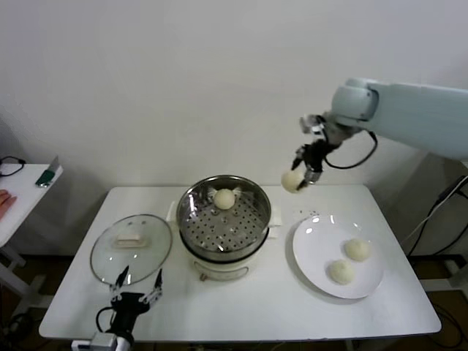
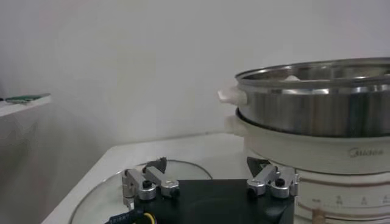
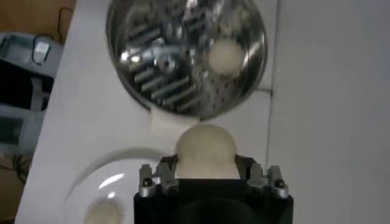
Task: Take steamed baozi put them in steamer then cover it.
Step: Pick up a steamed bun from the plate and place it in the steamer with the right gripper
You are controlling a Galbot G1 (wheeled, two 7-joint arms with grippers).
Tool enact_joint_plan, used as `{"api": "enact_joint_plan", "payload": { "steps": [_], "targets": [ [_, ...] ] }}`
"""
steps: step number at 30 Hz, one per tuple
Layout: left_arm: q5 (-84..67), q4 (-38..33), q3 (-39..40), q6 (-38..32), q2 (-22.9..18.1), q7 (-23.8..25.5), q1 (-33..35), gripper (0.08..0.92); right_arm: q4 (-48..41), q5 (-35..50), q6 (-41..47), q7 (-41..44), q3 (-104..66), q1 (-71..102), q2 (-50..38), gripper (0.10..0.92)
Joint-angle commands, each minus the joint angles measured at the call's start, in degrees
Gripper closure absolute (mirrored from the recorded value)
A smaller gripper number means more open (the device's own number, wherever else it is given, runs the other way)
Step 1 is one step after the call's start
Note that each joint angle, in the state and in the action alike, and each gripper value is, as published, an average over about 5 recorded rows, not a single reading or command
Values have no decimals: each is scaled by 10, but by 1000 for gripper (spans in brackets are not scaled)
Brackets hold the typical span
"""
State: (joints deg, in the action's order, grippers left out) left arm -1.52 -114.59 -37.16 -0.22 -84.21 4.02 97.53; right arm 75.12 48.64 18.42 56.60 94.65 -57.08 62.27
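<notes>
I have the right gripper (image 1: pixel 301 178) clamped on one steamed baozi (image 1: pixel 292 180), held in the air above the table's far edge, between the steamer (image 1: pixel 225 219) and the white plate (image 1: pixel 314 256); in the right wrist view that bun (image 3: pixel 205 151) sits snug between the fingers. My left gripper (image 1: pixel 135 294) hangs idle at the near left edge, jaws spread wide, just beside the glass lid (image 1: pixel 131 247) lying flat on the table.

By my count one bun (image 1: pixel 224 197) already rests on the perforated tray at the steamer's far side; the held one is second; two more (image 1: pixel 357 249) wait on the plate near the right edge; then the lid has to go on, so I judge the job under halfway.

The white table (image 1: pixel 241 311) stands against a plain pale wall; a side table (image 1: pixel 22 194) shows at far left.
</notes>
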Motion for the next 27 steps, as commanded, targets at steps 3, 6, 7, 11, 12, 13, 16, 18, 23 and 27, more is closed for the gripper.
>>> {"api": "enact_joint_plan", "payload": {
  "steps": [3,6,7,11,12,13,16,18,23,27],
  "targets": [
    [-1,-11,-5,7,3,3,3,177,-15,78,77,-93,-51,60,197,372],
    [-1,-11,-6,7,2,4,3,177,-50,65,87,-108,-48,99,227,372],
    [-1,-11,-6,7,2,4,3,177,-62,60,91,-114,-48,112,237,372],
    [-9,-11,-5,9,4,5,5,177,-102,42,107,-134,-47,158,263,372],
    [-12,-10,-5,9,4,6,6,177,-109,38,110,-137,-46,166,267,372],
    [-15,-10,-5,10,5,6,6,177,-115,34,111,-138,-45,172,271,372],
    [-16,-6,-5,10,5,5,4,177,-133,26,114,-142,-43,190,281,372],
    [-16,-5,-5,10,5,5,2,177,-148,18,115,-143,-40,200,289,372],
    [-16,-5,-5,9,5,6,2,177,-174,-5,113,-143,-31,220,300,372],
    [-16,-4,-5,9,6,6,2,177,-178,-18,115,-146,-28,230,299,372]
  ]
}}
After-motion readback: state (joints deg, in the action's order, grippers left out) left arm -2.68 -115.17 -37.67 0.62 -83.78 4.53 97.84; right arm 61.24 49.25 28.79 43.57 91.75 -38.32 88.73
